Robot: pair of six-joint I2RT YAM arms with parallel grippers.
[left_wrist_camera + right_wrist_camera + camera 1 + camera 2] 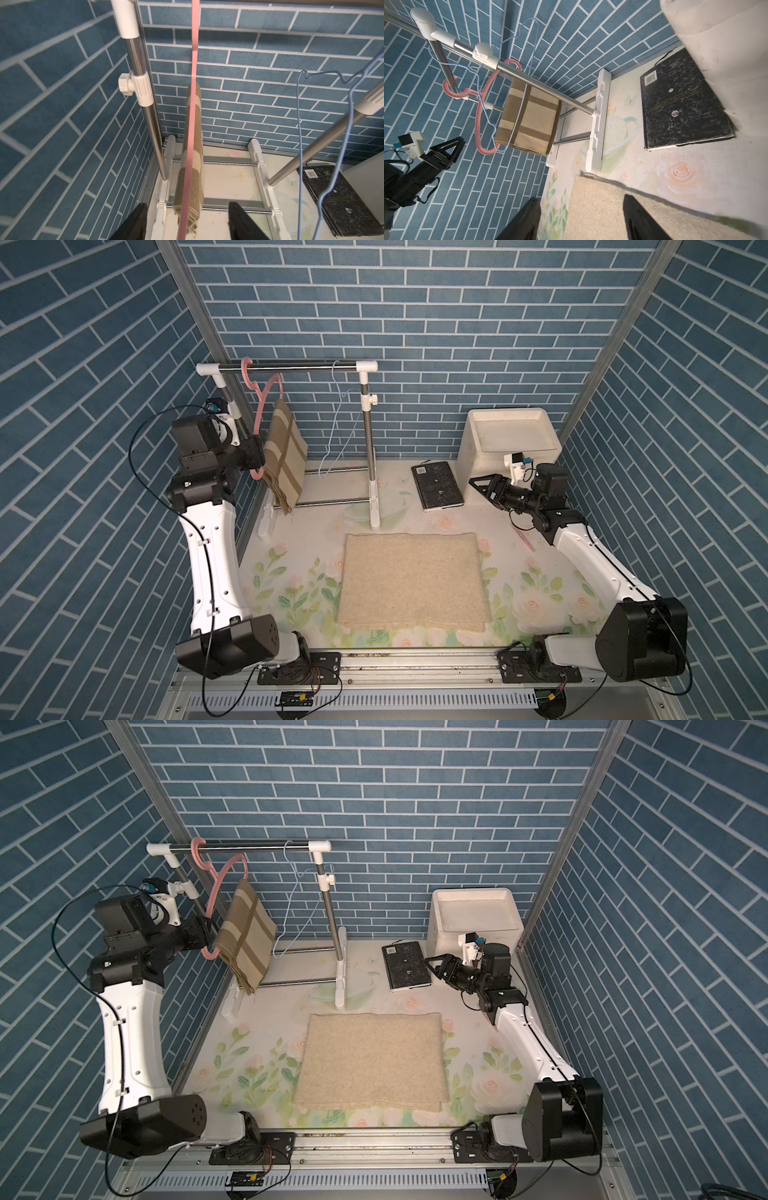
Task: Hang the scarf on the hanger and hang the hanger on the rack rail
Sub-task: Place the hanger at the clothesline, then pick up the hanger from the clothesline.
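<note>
Tan scarf (286, 452) over pink hanger (195, 52), long axis vertical; left hand (188, 204), right hand (581, 198) apart.

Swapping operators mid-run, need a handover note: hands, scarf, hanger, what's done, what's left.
Left hand: open, with a finger on either side of the pink hanger near its lower end, not gripping it.
Right hand: open and empty, beside the black book.
Scarf: draped over the pink hanger's bar.
Pink hanger: hooked on the rack rail.
Done: the scarf looks hung.
Left: probably just back the left hand away without snagging the hanger.
</note>
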